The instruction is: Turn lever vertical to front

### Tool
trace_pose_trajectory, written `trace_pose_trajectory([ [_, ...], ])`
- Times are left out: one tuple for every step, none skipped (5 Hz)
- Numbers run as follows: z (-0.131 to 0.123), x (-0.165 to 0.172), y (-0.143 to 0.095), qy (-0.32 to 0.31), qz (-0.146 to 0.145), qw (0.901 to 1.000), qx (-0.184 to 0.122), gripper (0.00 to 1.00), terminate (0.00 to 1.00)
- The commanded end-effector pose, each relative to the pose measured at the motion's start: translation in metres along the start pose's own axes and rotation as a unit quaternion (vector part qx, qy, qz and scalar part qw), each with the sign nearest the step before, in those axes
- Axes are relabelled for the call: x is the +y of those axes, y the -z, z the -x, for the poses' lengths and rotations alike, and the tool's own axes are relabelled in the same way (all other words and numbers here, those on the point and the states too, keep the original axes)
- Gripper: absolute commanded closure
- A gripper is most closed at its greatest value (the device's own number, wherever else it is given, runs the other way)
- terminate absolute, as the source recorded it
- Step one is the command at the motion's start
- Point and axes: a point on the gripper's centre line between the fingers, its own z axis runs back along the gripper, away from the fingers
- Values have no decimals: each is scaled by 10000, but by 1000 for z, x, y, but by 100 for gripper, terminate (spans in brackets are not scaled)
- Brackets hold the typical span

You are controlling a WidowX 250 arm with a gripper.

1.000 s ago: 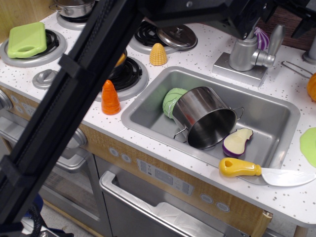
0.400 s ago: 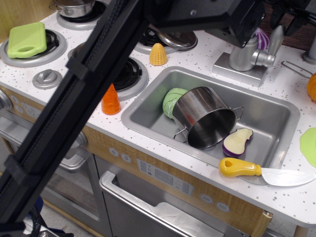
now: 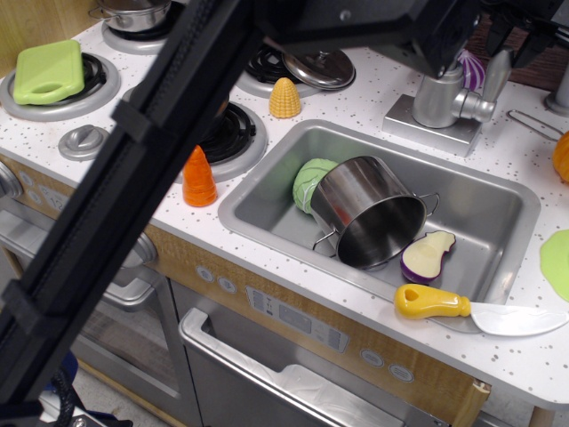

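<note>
observation.image view: a toy kitchen seen from above, with a black robot arm (image 3: 133,169) crossing the frame from lower left to top centre
Lever (image 3: 495,78): upper right of the frame, a flat silver paddle standing nearly upright, joined by a short stub to a stout silver cylinder (image 3: 438,100) on a square plate (image 3: 430,126)
Hand (image 3: 518,31): dark fingers at the top right edge, one on each side of the lever's upper end; whether they press on the lever or only stand beside it cannot be told, as the tips run into the frame edge
Bench (image 3: 373,80): white speckled top carrying the sink and the stove rings
Sink (image 3: 498,200): grey basin at centre right, just below the square plate
Pot (image 3: 373,213): steel, lying on its side in the sink, mouth toward the lower right
Green ball (image 3: 307,181): in the sink, touching the pot's left side
Aubergine half (image 3: 427,255): in the sink, cut face up, just right of the pot
Knife (image 3: 476,311): yellow handle, resting on the sink's front rim at lower right
Corn (image 3: 284,98): upright on the bench, above the sink's left corner
Carrot (image 3: 199,176): orange, upright, left of the sink
Green board (image 3: 49,71): on the stove ring at upper left
</note>
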Motion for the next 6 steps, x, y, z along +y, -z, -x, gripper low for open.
trace_pose_trajectory([
  [11, -15, -40, -320, 150, 9993, -102, 100, 0],
  [23, -18, -36, -458, 183, 9987, -88, 100, 0],
  [34, -19, -33, -567, 297, 9979, -22, 100, 0],
  [40, -25, -24, -645, 406, 9971, 35, 100, 0],
  [45, -29, -11, -685, 644, 9955, 133, 100, 0],
  [46, -32, -1, -696, 828, 9939, 217, 100, 0],
])
